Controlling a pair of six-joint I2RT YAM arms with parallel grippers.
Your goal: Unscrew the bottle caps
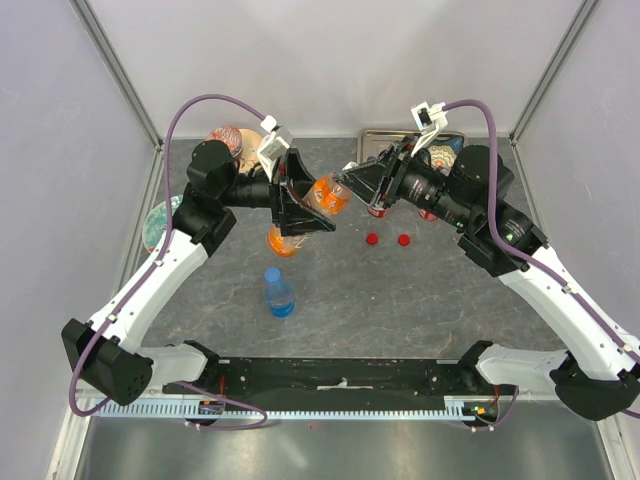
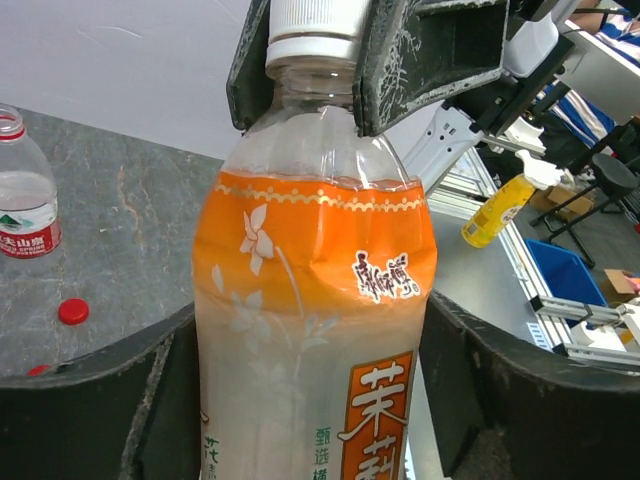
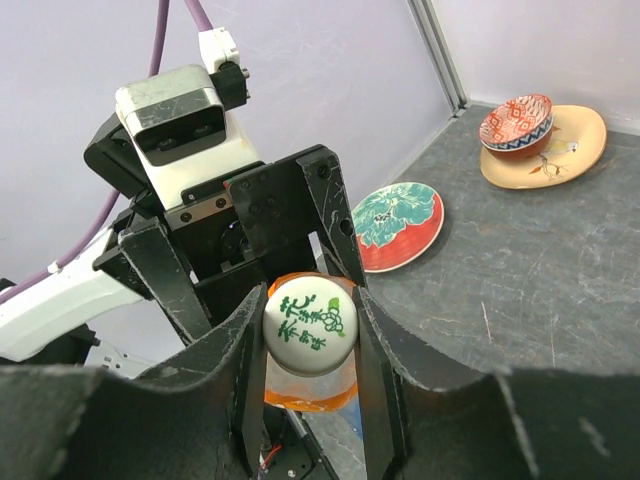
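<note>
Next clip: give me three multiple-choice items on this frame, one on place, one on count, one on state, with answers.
1. Where is the white cap? A lying loose; B on the orange-label bottle, in the right pincer; C in a bowl.
2. How many red caps lie on the table? A none; B two; C five.
3. How is the blue bottle? A standing upright; B lying down; C held aloft.
1 B, the pincer clamps it; 2 B, side by side; 3 A, it stands alone.
</note>
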